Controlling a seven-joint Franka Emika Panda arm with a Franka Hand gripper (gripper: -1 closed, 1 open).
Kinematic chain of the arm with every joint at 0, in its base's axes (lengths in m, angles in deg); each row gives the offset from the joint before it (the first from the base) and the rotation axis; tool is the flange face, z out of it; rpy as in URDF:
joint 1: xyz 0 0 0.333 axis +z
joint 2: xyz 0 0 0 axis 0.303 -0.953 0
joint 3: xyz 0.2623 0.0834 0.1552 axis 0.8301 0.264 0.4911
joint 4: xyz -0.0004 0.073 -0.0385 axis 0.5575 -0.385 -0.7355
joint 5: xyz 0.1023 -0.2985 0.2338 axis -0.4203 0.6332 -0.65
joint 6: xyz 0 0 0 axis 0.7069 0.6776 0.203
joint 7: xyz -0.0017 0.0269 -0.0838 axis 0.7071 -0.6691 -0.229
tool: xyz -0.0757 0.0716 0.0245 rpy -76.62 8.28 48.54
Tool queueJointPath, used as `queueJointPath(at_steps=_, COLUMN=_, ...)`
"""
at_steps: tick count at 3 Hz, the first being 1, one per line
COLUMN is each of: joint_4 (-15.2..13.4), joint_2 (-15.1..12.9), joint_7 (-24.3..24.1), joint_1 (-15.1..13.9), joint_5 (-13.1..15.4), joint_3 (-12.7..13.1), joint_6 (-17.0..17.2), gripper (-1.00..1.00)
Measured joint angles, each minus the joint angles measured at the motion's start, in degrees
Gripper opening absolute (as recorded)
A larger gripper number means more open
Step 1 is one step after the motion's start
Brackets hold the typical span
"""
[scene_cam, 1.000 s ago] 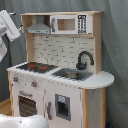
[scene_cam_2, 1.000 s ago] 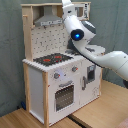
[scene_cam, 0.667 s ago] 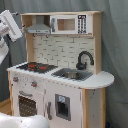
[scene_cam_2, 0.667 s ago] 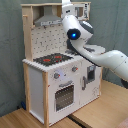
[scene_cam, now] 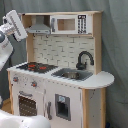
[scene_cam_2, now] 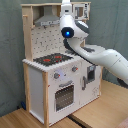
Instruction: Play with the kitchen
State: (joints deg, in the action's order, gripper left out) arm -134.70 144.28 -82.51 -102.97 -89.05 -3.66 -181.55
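Note:
The kitchen (scene_cam: 60, 75) is a tall white and light-wood toy with a red-ringed black hob (scene_cam: 36, 66), a sink (scene_cam: 72, 75), a black faucet (scene_cam: 84, 59), a grey hood (scene_cam: 40, 27), a microwave (scene_cam: 67, 24) and an oven door (scene_cam: 27, 105). The second exterior view shows the kitchen (scene_cam_2: 55, 85) from its hob (scene_cam_2: 52, 59) side. My gripper (scene_cam: 16, 24) hangs at hood height, off the first exterior view's left of the kitchen and touching nothing. In the second exterior view my white arm (scene_cam_2: 95, 52) rises in front of the hood (scene_cam_2: 47, 20).
A grey curtain (scene_cam: 115, 45) hangs behind the kitchen. The kitchen stands on a wooden tabletop (scene_cam_2: 100, 117). The arm's white base (scene_cam: 20, 121) fills the lower left corner of the first exterior view. The rounded counter end (scene_cam: 100, 79) juts out beside the sink.
The arm's upper part has shifted a little toward the second exterior view's left, closer to the hood. The kitchen has not moved.

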Motion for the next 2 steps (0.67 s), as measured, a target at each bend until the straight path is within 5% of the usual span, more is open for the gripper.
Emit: queueJointPath(at_steps=2, joint_4=1.1, joint_2=-0.04, joint_7=-7.78, joint_1=-4.07, joint_5=-0.04, joint_3=0.05, joint_6=7.66, gripper=1.0)
